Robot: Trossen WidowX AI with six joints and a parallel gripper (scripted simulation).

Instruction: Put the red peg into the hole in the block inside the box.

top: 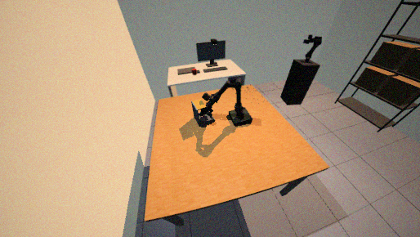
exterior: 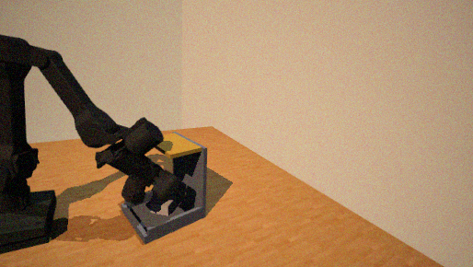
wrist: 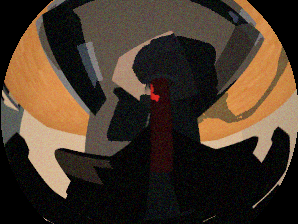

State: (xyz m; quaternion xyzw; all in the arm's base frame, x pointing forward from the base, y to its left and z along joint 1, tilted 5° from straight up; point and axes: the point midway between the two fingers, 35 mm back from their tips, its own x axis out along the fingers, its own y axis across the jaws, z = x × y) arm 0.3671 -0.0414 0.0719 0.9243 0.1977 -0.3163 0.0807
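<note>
The red peg (wrist: 161, 120) is between the fingers of my gripper (exterior: 174, 195) (wrist: 155, 130), which is shut on it. It looks dark red, with a small bright patch near its far end. The gripper is inside the open-front box (exterior: 177, 224) (top: 196, 116), low and below the level of the yellow roof (exterior: 186, 146) (top: 198, 105). The pale block (exterior: 161, 210) (wrist: 131, 67) is partly covered by the fingers and their shadow. The peg's far end appears over or at the block. Its hole is hidden, and I cannot tell whether the peg is in it.
The box's back wall (exterior: 201, 184) rises just beyond the fingers. The wrist and forearm slope down beside the roof's front edge, and their shadow falls on the roof. The arm's base (top: 240, 117) (exterior: 28, 216) stands on the wooden table (top: 229, 163) in front of the box.
</note>
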